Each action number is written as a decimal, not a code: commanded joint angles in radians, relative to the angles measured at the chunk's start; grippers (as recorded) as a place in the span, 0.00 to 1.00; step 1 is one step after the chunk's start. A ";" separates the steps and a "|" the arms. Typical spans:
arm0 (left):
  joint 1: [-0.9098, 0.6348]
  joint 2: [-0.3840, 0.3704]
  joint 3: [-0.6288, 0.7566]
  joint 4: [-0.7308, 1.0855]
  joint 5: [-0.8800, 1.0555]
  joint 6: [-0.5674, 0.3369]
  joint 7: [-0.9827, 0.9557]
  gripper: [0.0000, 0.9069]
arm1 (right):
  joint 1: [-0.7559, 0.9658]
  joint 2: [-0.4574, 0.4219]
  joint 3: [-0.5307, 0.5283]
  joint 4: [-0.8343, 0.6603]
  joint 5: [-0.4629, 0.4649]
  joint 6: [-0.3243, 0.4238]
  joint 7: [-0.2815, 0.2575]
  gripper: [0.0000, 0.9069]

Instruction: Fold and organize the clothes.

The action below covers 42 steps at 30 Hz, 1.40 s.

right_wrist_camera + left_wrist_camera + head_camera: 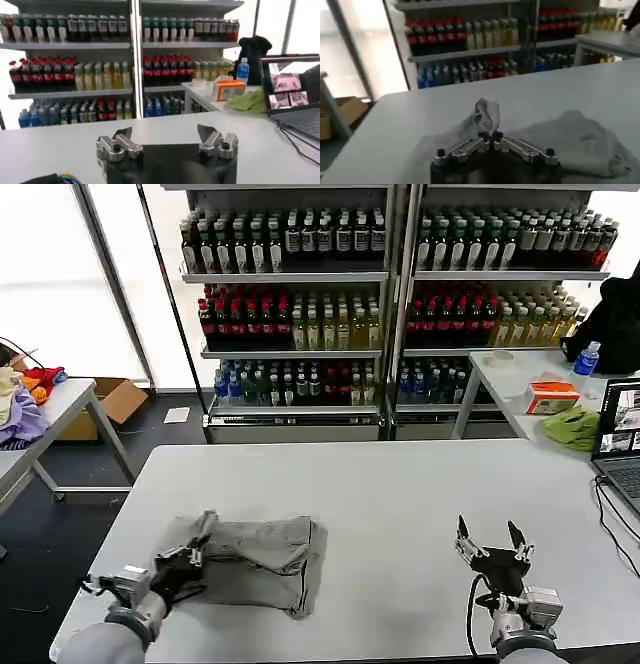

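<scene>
Left gripper pinching the shirt's edge, mid-fold; right gripper waiting wide open

The left gripper (190, 559) is closed on a raised tuft of grey cloth, its fingertips (490, 135) meeting with fabric bunched up between them; outward from it lies the shirt (255, 559), light grey, rumpled and partly folded, on the near left part of the white table (400, 484); the right gripper (492, 539) hovers over bare tabletop near the front edge, well apart from the shirt, its fingers spread wide and holding nothing; by my reading, the step in hand is a fold of the left edge; the next move likely calls for carrying the pinched edge up and across toward the shirt's far side, then letting go flat; the risk is dragging the whole bundle instead of folding it, since nothing pins the other side.
</scene>
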 commanded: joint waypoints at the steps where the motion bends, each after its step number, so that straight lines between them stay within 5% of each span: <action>1: -0.119 -0.027 0.247 -0.018 -0.057 0.049 -0.047 0.00 | -0.057 0.043 0.002 0.029 -0.047 0.002 0.001 1.00; 19: -0.352 -0.050 0.369 0.087 -0.121 0.051 -0.065 0.00 | -0.090 0.088 0.003 0.032 -0.093 0.006 0.003 1.00; 32: -0.342 -0.071 0.400 0.152 -0.073 0.050 -0.021 0.00 | -0.087 0.087 0.008 0.022 -0.089 0.012 0.000 1.00; 33: -0.340 -0.077 0.399 0.157 -0.068 0.049 -0.017 0.32 | -0.086 0.087 0.008 0.020 -0.089 0.012 -0.001 1.00; 34: -0.340 -0.082 0.398 0.159 -0.064 0.047 -0.009 0.90 | -0.086 0.087 0.007 0.017 -0.089 0.013 -0.001 1.00; 35: -0.339 -0.089 0.398 0.163 -0.065 0.039 -0.003 1.00 | -0.086 0.086 0.007 0.016 -0.089 0.014 0.000 1.00; 42: -0.297 -0.141 0.406 0.094 -0.288 -0.003 -0.004 1.00 | -0.063 0.072 0.007 0.005 -0.082 0.008 0.009 1.00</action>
